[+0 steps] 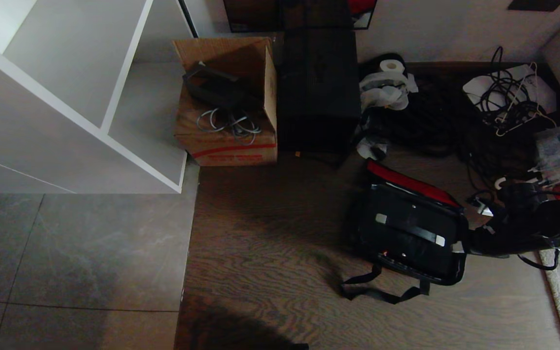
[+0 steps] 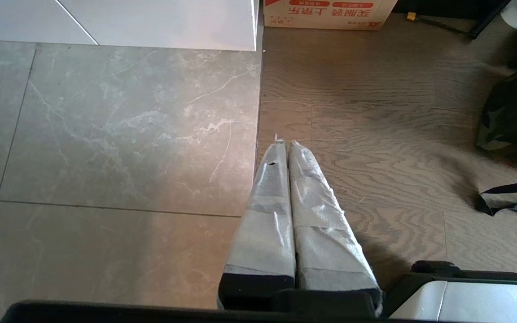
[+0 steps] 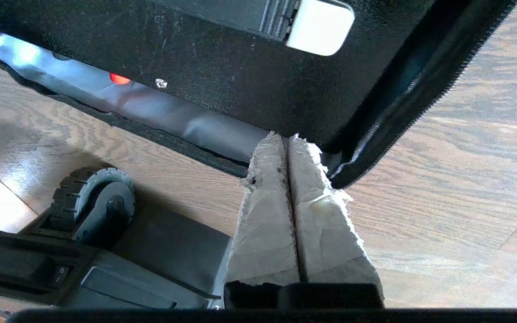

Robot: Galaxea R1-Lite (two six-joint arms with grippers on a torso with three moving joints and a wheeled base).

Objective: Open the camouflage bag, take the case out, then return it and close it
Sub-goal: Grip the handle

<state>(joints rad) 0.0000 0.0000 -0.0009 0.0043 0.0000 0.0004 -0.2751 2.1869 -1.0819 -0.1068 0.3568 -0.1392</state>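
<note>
On the wood floor at the robot's right, the bag (image 1: pixel 409 233) lies unzipped with the right gripper (image 3: pixel 291 139), jaws pressed together and empty, at its zipper edge, so a careless sweep could snag the strap (image 1: pixel 382 291); the left gripper (image 2: pixel 286 144) idles, likewise closed.

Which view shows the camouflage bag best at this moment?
The head view: the whole camouflage bag lies open on the wood floor, red trim showing. The right wrist view shows only its zipper edge and lining; the left wrist view catches a camouflage corner and strap.
</note>
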